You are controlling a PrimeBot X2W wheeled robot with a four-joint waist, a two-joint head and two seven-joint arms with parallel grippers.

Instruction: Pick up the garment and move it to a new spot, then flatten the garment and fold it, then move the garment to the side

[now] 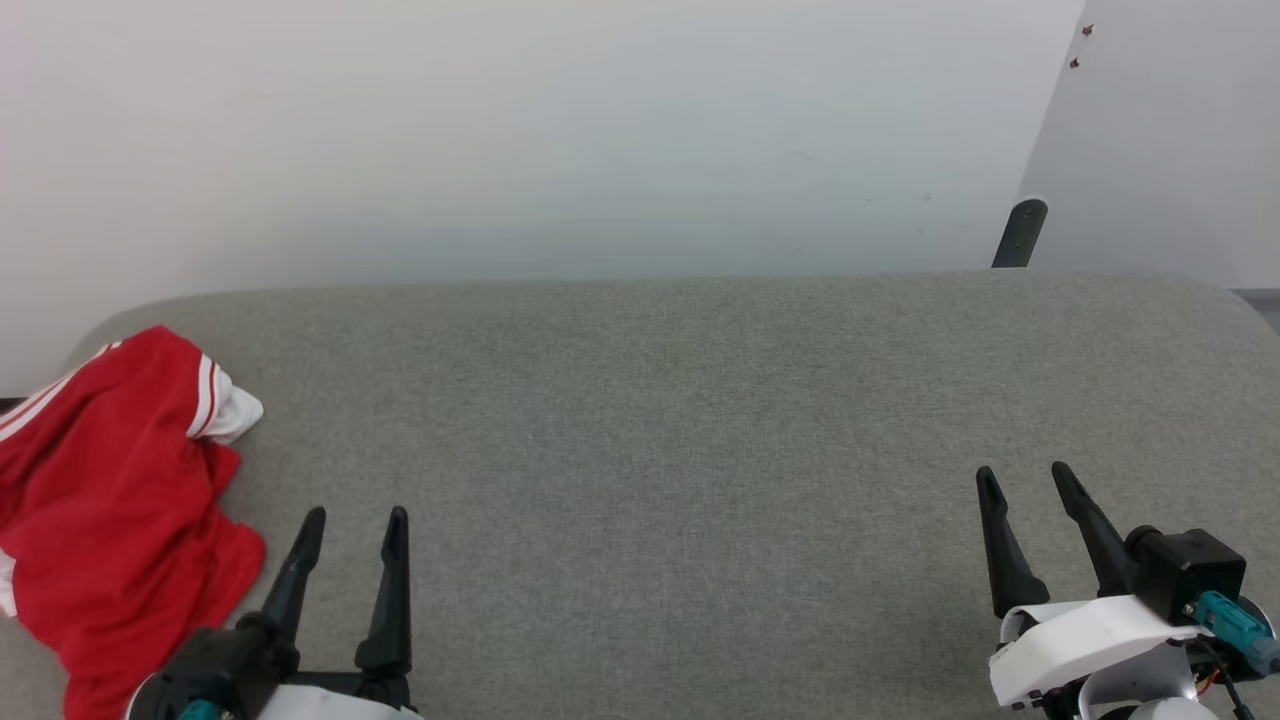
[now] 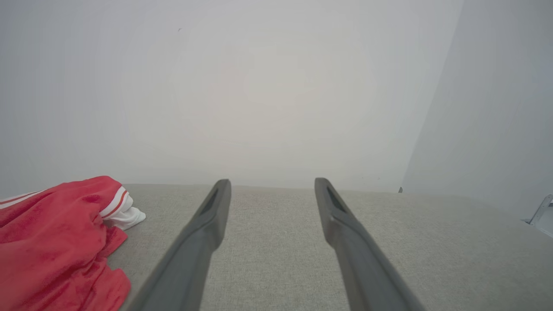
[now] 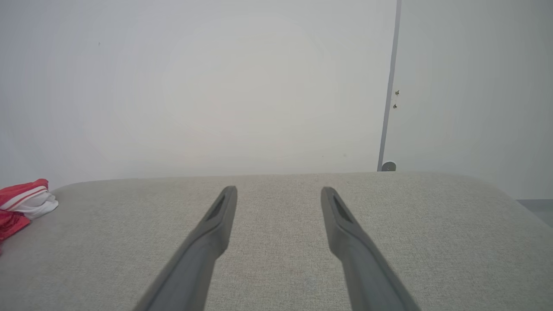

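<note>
The garment (image 1: 110,490) is a red shirt with a white sleeve and striped trim, lying crumpled at the far left of the grey padded surface (image 1: 660,420). It also appears at the lower left of the left wrist view as the garment (image 2: 56,242), and at the left edge of the right wrist view as the garment (image 3: 21,203). My left gripper (image 1: 357,520) stands open just right of the cloth, apart from it, with nothing between its fingers. Far off at the lower right, my right gripper (image 1: 1025,478) is open and empty too.
A white wall (image 1: 550,140) rises right behind the surface's far edge. A dark bracket (image 1: 1020,232) stands at the back right, where a second wall panel meets the first. The surface rounds off at its left and right corners.
</note>
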